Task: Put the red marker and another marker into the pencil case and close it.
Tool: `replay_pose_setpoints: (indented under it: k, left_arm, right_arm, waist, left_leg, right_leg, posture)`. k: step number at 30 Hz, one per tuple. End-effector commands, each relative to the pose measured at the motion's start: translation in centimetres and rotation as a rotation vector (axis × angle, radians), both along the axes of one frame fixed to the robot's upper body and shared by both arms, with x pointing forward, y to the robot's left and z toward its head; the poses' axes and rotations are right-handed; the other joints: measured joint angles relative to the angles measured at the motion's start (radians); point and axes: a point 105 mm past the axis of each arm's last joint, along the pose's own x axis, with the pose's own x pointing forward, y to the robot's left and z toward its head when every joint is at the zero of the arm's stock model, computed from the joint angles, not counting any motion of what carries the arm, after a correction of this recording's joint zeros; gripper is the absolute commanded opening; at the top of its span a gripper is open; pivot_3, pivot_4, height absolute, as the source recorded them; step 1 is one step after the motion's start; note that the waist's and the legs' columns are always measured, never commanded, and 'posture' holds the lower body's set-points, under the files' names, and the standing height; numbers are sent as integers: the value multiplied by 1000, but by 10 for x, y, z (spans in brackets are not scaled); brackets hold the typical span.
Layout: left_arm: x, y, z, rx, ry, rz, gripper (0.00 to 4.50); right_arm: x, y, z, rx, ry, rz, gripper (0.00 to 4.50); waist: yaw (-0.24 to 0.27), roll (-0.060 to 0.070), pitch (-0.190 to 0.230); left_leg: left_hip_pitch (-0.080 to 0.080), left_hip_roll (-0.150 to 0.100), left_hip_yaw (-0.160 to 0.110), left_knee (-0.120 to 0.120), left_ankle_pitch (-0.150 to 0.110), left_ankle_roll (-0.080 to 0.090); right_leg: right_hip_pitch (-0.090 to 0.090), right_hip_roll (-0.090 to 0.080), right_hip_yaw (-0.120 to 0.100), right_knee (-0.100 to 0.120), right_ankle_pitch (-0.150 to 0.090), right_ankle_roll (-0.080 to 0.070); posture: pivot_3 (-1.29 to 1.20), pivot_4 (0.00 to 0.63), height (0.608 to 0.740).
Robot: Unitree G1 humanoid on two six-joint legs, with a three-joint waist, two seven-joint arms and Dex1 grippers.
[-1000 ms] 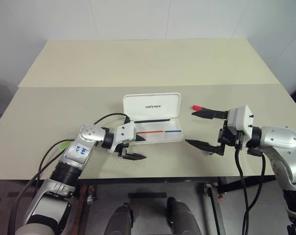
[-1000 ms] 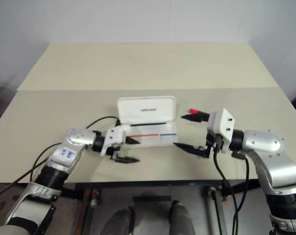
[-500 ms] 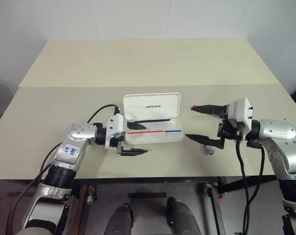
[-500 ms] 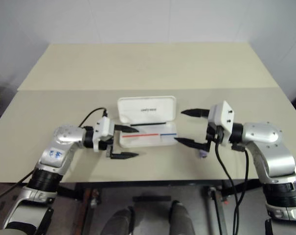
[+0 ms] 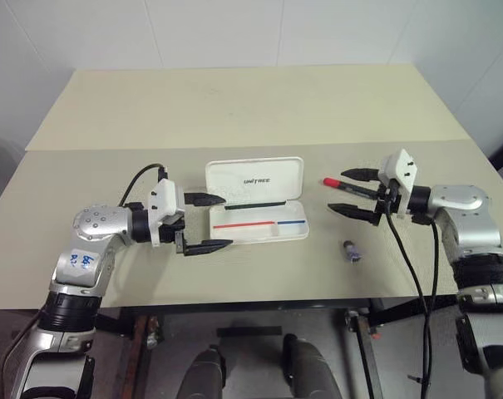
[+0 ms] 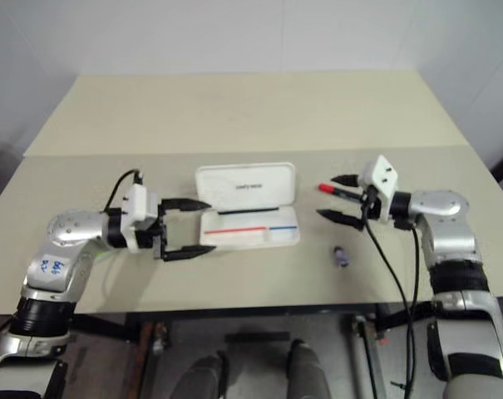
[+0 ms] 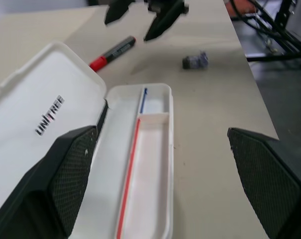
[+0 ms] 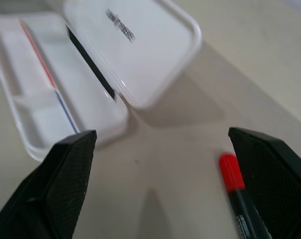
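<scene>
Since a second ago the right gripper (image 5: 353, 193) has gone forward and outward to the red marker (image 5: 339, 182), and the left gripper (image 5: 206, 223) has drawn back from the pencil case (image 5: 256, 199) toward the robot's left. Right gripper: fingers wide apart, nothing held, straddling the marker's black barrel with the red cap poking out toward the case. Left gripper: also spread open and empty, just beside the case's left end. The case lies open on the table (image 5: 234, 108), lid propped up behind, tray with its red and blue stripe empty; neither marker is in yet. A small dark object (image 5: 351, 251) lies on the table nearer the front edge, well apart from the case; I cannot tell what it is. Risk, as I judge it: the marker lies flat and slim, so a closing finger may roll it away or pinch it off-centre. The open lid could be knocked by a careless carry.
</scene>
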Motion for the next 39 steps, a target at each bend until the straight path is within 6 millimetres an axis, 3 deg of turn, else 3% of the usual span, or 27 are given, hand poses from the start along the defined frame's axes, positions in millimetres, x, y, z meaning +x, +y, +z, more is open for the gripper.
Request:
replay_pose_setpoints:
  k: [1,11,19,22,27,31,32,39]
  left_arm:
    - [-5,8,12,-11,-49,25,4477]
    - [-13,21,17,0,-70,88,4477]
    - [-22,36,22,6,-80,127,4477]
    - [-25,45,23,12,-80,139,4500]
    - [-27,57,27,29,-86,172,4500]
    - [-26,55,31,27,-94,174,4500]
    - [-26,55,31,26,-94,174,4500]
    - [-19,42,32,20,-92,136,4500]
  right_arm:
    - [13,-6,-4,-40,2,-32,4500]
    - [34,-20,-9,-37,101,-168,4500]
    - [45,-50,-21,-71,169,-423,4500]
    - [43,-56,-32,-95,230,-462,3915]
    - [41,-52,-39,-116,266,-444,2268]
    - [42,-45,-39,-113,258,-423,767]
    - [42,-45,-39,-112,258,-423,587]
    - [38,-32,-43,-122,263,-324,584]
  waist:
    - [-2,0,0]
    - [-8,0,0]
    - [-9,0,0]
    - [-10,0,0]
    - [-6,0,0]
    - [-7,0,0]
    - [-8,0,0]
    - [-12,0,0]
  left_leg:
    - [0,0,0,0,0,0]
    - [0,0,0,-2,0,0]
    - [0,0,0,-2,0,0]
    - [1,0,0,-1,0,0]
    - [2,0,0,0,0,-1]
    - [3,0,0,1,1,-1]
    - [3,0,0,1,1,-1]
    - [3,0,0,0,1,-2]
  right_leg:
    - [0,0,0,0,0,0]
    - [-1,0,0,5,0,0]
    - [-1,0,1,5,0,0]
    - [-1,0,1,5,0,0]
    - [0,0,1,5,0,-1]
    - [1,0,1,5,0,-1]
    - [1,0,1,6,0,-1]
    - [1,0,1,6,-1,-1]
  posture:
    - [0,150,740]
    - [0,150,740]
    - [0,150,740]
    - [0,150,740]
    - [0,150,740]
    - [0,150,740]
    - [0,150,740]
    - [0,150,740]
